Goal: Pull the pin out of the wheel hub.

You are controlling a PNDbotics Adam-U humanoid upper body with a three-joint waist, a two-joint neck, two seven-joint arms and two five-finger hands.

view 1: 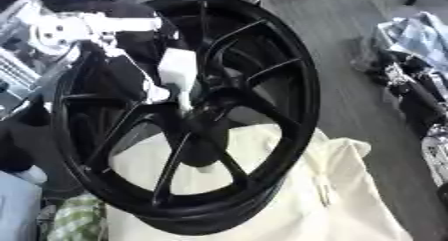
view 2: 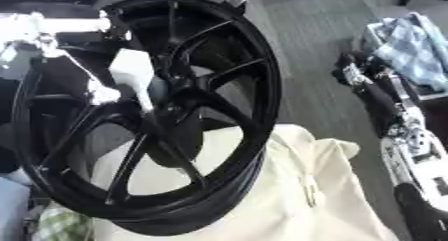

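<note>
Standing tilted on a cream cloth (view 1: 289,195), the black wheel (view 1: 289,90) is filling the middle of both views, its spokes meeting at the hub (view 1: 206,92). The pin itself cannot be made out among the dark parts there. The left hand (view 1: 175,70), white and black, is reaching in from the upper left and lying against the hub, but whether its fingers are clenched or released cannot be told. The right arm (view 2: 394,115) is showing at the right edge, beside a blue checked cloth (view 2: 411,50); its hand is visible. A green checked cloth (view 1: 74,217) is lying at the lower left.
</note>
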